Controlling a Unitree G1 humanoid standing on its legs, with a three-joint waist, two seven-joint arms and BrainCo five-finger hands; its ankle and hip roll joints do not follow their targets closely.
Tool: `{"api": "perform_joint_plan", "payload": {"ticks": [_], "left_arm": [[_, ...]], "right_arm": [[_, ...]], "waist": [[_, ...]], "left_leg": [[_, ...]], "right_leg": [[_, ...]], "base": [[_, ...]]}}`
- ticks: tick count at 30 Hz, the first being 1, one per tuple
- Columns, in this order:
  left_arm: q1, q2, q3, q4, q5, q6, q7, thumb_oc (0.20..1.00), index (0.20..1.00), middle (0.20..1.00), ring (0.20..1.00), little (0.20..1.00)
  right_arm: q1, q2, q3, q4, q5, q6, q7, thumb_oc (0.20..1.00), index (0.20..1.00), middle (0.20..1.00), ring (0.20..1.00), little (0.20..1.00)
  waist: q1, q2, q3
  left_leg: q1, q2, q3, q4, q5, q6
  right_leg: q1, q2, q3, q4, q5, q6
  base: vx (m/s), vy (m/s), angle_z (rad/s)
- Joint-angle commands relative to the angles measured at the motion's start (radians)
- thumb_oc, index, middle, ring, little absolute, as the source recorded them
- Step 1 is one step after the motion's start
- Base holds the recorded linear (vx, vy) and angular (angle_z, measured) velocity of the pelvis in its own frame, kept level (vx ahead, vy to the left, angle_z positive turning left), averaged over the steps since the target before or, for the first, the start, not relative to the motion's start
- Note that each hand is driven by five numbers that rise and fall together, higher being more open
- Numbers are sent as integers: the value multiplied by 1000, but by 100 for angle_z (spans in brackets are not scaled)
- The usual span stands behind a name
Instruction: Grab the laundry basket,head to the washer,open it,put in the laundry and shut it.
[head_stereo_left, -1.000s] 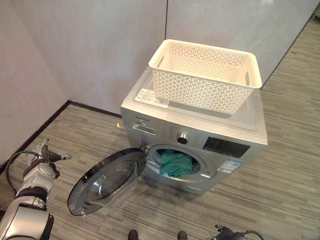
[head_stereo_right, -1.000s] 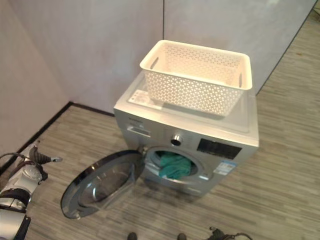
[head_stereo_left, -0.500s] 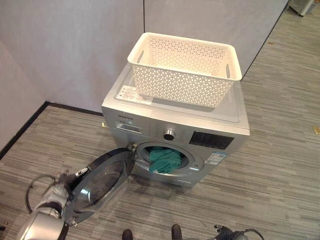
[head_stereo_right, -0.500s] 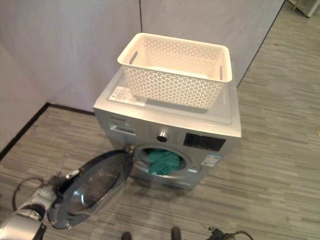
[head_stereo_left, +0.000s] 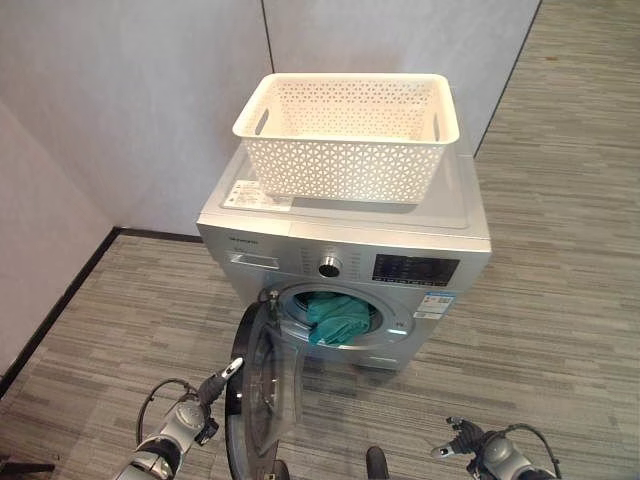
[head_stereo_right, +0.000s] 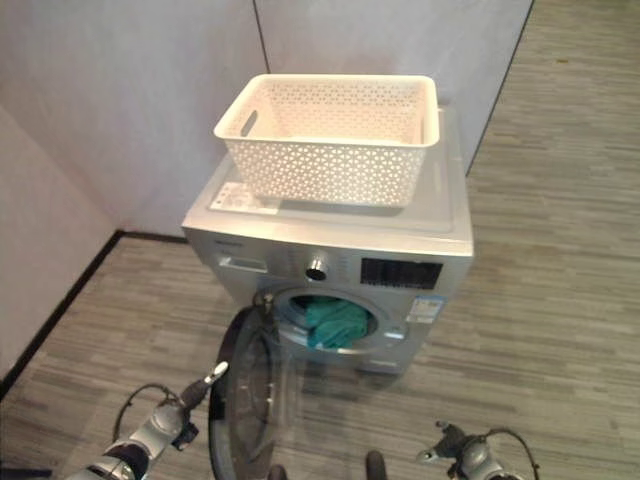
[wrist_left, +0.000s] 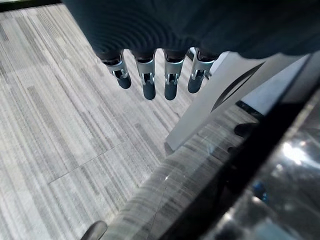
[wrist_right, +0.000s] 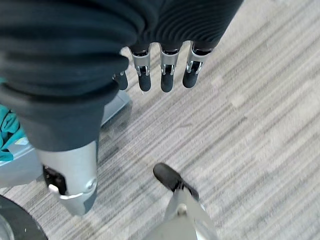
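White laundry basket sits on top of the washer, at 12 o'clock in the head views. Teal laundry bunched in the drum opening. Washer door stands ajar, at 7 o'clock from the drum. Left hand at the door's outer face, fingers released, straight. Right hand at 5 o'clock over the floor, fingers released, grasping nothing

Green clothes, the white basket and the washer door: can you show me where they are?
green clothes (head_stereo_left: 335, 315), left eye view, on the bunched cloth in the drum opening.
white basket (head_stereo_left: 345, 165), left eye view, on its front lattice wall.
washer door (head_stereo_left: 268, 385), left eye view, on its glass pane.
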Motion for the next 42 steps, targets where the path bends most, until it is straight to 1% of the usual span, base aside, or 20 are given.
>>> {"api": "perform_joint_plan", "payload": {"ticks": [1, 2, 3, 6, 9, 14, 15, 16, 17, 21, 23, 25, 27, 28, 29, 31, 35, 38, 41, 42], "left_arm": [[-119, -129, -96, 54, 34, 2, 6, 1000, 1000, 1000, 1000, 1000], [-133, -145, -116, 48, 42, 0, 5, 1000, 1000, 1000, 1000, 1000], [-168, -177, -157, 43, 62, 3, 8, 1000, 1000, 1000, 1000, 1000], [-214, -216, -186, 49, 68, 0, 21, 1000, 1000, 1000, 1000, 1000], [-286, -274, -248, 11, 66, -12, 26, 1000, 1000, 1000, 1000, 1000], [-317, -282, -271, -75, -5, -29, 20, 1000, 1000, 1000, 1000, 1000], [-313, -277, -259, -75, -36, -32, 4, 1000, 1000, 1000, 1000, 1000], [-318, -279, -263, -62, -28, -26, 7, 1000, 1000, 1000, 1000, 1000], [-327, -285, -276, -55, -12, -25, 5, 1000, 1000, 1000, 1000, 1000], [-354, -278, -290, -53, 36, -45, 30, 1000, 1000, 1000, 1000, 1000], [-368, -266, -277, -73, 33, -61, 79, 1000, 1000, 1000, 1000, 1000], [-382, -238, -254, -111, 23, -83, 127, 1000, 1000, 1000, 1000, 1000], [-383, -216, -245, -162, 19, -97, 146, 1000, 1000, 1000, 1000, 1000], [-316, -154, -226, -370, -19, -137, 141, 1000, 1000, 1000, 1000, 1000], [-315, -152, -226, -373, -20, -135, 140, 1000, 1000, 1000, 1000, 1000], [-177, -103, -192, -504, -70, -172, 90, 1000, 1000, 1000, 1000, 1000], [-83, -77, -158, -493, -69, -179, 78, 1000, 1000, 1000, 1000, 1000], [20, -49, -108, -492, -70, -179, 86, 1000, 1000, 1000, 1000, 1000], [50, -33, -102, -514, -63, -187, 90, 1000, 1000, 1000, 1000, 1000], [66, -28, -111, -534, -64, -194, 84, 1000, 1000, 1000, 1000, 1000]], "right_arm": [[-16, 11, -65, 15, 84, -20, -34, 1000, 1000, 1000, 1000, 1000], [5, 15, -86, 29, 99, -18, -41, 1000, 1000, 1000, 1000, 1000], [37, 21, -131, 46, 130, -18, -57, 1000, 1000, 1000, 1000, 1000], [51, 31, -167, 76, 170, -20, -73, 1000, 1000, 1000, 1000, 1000], [73, 36, -171, 97, 191, -19, -81, 1000, 1000, 1000, 1000, 1000], [72, 35, -160, 77, 200, -21, -89, 1000, 1000, 1000, 1000, 1000], [58, 28, -142, 52, 183, -21, -85, 1000, 1000, 1000, 1000, 1000], [53, 26, -134, 28, 181, -21, -79, 1000, 1000, 1000, 1000, 1000], [54, 21, -133, -7, 179, -22, -74, 1000, 1000, 1000, 1000, 1000], [76, -6, -144, -174, 175, -38, -82, 1000, 1000, 1000, 1000, 1000], [104, -2, -134, -251, 188, -62, -78, 1000, 1000, 1000, 1000, 1000], [133, 13, -116, -281, 208, -84, -67, 1000, 1000, 1000, 1000, 1000], [140, 23, -111, -273, 213, -91, -68, 1000, 1000, 1000, 1000, 1000], [159, 54, -110, -207, 213, -90, -61, 1000, 1000, 1000, 1000, 1000], [159, 56, -110, -206, 213, -91, -61, 1000, 1000, 1000, 1000, 1000], [183, 89, -101, -161, 204, -89, -29, 1000, 1000, 1000, 1000, 1000], [161, 114, -74, -156, 203, -92, -12, 1000, 1000, 1000, 1000, 1000], [78, 140, 1, -210, 195, -96, -2, 1000, 1000, 1000, 1000, 1000], [12, 162, 38, -182, 211, -99, -1, 1000, 1000, 1000, 1000, 1000], [-38, 181, 66, -132, 217, -96, 4, 1000, 1000, 1000, 1000, 1000]], "waist": [[-93, -71, 33], [-116, -63, 27], [-157, -45, 22], [-177, -44, 19], [-198, -48, 20], [-182, -71, 42], [-171, -88, 46], [-176, -93, 46], [-189, -94, 47], [-235, -101, 43], [-244, -125, 42], [-237, -150, 45], [-230, -157, 47], [-190, -164, 70], [-191, -165, 71], [-143, -156, 91], [-114, -152, 103], [-58, -137, 108], [-29, -125, 117], [-3, -112, 127]], "left_leg": [[127, -93, -47, 147, -169, 48], [150, -98, -8, 130, -187, 59], [166, -89, 69, 100, -176, 53], [173, -96, 57, 77, -159, 49], [198, -122, 47, 16, -198, 69], [156, -139, 6, 69, -195, 70], [158, -158, -50, 135, -225, 69], [181, -165, -70, 128, -253, 77], [202, -165, -68, 111, -285, 88], [222, -173, -51, 75, -302, 112], [205, -179, -35, 87, -306, 124], [198, -187, -13, 88, -311, 134], [197, -190, -8, 88, -313, 137], [186, -198, -25, 112, -319, 142], [186, -198, -26, 113, -320, 142], [187, -203, -64, 123, -321, 143], [191, -205, -95, 114, -310, 139], [195, -198, -122, 69, -281, 134], [186, -198, -148, 52, -264, 132], [181, -195, -164, 47, -259, 130]], "right_leg": [[-10, -43, -28, 10, -61, 45], [-13, -41, -36, 10, -60, 46], [-13, -41, -51, 10, -60, 45], [-7, -40, -49, 10, -49, 49], [-10, -43, -31, 10, -27, 63], [-38, -52, -22, 10, 7, 72], [-50, -48, -9, 10, 21, 76], [-64, -40, 5, 18, 30, 80], [-76, -38, 13, 24, 34, 85], [-124, -34, 59, 26, 71, 114], [-143, -32, 68, 28, 78, 122], [-155, -31, 72, 24, 84, 130], [-160, -34, 72, 22, 87, 134], [-157, -50, 50, 19, 88, 139], [-156, -50, 49, 19, 88, 139], [-145, -67, 18, 19, 87, 129], [-135, -74, -11, 19, 91, 123], [-133, -85, -65, 10, 90, 118], [-138, -93, -95, 10, 87, 117], [-139, -96, -115, 10, 83, 116]], "base": [[-37, 47, 31], [-33, 104, 61], [-19, 90, 88], [8, 58, 40], [-30, 69, -6], [-157, 61, -21], [-178, 90, -10], [-234, 133, -35], [-119, 90, -59], [-181, 119, -31], [-90, -9, -21], [-84, -38, -35], [-64, -32, -41], [-53, -26, -33], [-41, -39, -15], [29, -30, 32], [40, -44, 49], [59, -67, 25], [14, -38, 45], [-9, -20, 36]]}}
